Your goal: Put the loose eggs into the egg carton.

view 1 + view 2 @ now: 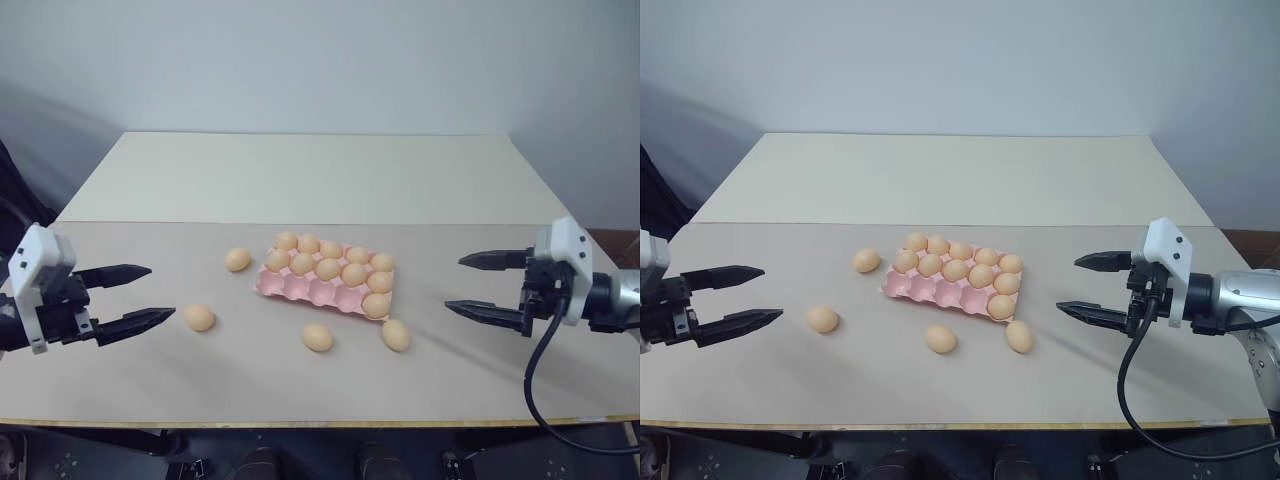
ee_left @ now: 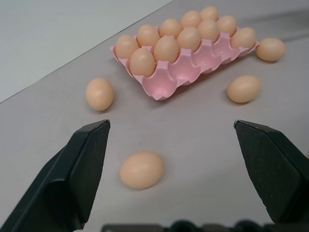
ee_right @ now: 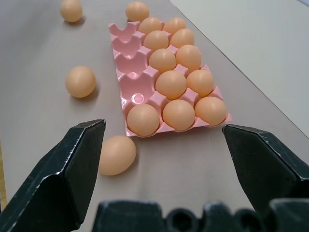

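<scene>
1. On the table, I see the egg carton lying near the centre, angled slightly, between my two arms.
2. Its far two rows are full and one egg sits at the right end of the near row; the other four near cups are bare.
3. Four loose eggs lie on the tabletop: one left of the carton's far corner, one further left and nearer, one in front of the carton, one just off its near right corner, possibly touching it; I cannot confirm contact.
4. Left gripper hovers at the table's left side, pointing inward and slightly down, fingers spread wide, holding nothing.
5. Right gripper mirrors it on the right, fingers likewise apart and empty, well clear of the carton.
</scene>
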Robot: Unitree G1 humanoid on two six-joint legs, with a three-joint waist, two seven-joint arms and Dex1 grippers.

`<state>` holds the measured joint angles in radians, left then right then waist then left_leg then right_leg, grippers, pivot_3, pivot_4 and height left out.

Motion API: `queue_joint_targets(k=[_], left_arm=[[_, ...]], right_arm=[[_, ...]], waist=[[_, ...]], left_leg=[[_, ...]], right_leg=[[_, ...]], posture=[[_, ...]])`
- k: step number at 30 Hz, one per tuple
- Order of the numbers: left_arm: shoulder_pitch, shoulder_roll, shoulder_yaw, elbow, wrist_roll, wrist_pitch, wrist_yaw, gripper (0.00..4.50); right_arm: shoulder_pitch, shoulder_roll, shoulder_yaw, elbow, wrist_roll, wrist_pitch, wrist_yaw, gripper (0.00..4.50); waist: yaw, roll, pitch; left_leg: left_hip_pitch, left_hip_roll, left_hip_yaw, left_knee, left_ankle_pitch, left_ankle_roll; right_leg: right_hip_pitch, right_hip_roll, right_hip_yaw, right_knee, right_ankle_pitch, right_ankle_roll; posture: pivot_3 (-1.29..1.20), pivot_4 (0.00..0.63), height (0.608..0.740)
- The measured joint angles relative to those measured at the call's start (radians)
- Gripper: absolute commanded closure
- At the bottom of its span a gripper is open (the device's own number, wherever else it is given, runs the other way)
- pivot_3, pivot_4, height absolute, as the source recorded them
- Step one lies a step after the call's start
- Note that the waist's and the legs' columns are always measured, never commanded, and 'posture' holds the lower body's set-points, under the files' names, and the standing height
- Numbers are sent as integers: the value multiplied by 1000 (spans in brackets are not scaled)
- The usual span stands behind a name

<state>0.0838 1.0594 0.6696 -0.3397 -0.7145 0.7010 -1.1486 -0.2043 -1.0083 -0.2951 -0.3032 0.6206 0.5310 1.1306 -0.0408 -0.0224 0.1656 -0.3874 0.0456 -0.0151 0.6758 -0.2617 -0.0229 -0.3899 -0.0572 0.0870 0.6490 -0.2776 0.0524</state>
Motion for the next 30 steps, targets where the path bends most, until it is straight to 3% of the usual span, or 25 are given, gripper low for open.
queue_joint_targets(k=[14, 25, 30], left_arm=[[-46, 0, -25, 6, -21, 28, 21, 19], [-141, 55, -101, 82, -29, -10, -119, 19], [-147, 55, -151, 87, -33, -23, -172, 19]], right_arm=[[4, -12, -7, 0, 13, 4, 23, 0], [-33, -48, 9, 16, 7, 4, 48, 0], [-8, -48, 111, -51, -68, -6, 37, 0]], waist=[[0, 0, 0], [1, 0, 0], [-2, 0, 0]], left_leg=[[0, 0, 0, 0, 0, 0], [0, 0, 1, 0, 0, 0], [0, 0, 1, -1, 0, 0]], right_leg=[[0, 0, 0, 0, 0, 0], [-1, 0, 1, 0, 0, 0], [-1, 1, 1, 0, 0, 0]], posture=[[0, 150, 740], [0, 150, 740], [0, 150, 740]])
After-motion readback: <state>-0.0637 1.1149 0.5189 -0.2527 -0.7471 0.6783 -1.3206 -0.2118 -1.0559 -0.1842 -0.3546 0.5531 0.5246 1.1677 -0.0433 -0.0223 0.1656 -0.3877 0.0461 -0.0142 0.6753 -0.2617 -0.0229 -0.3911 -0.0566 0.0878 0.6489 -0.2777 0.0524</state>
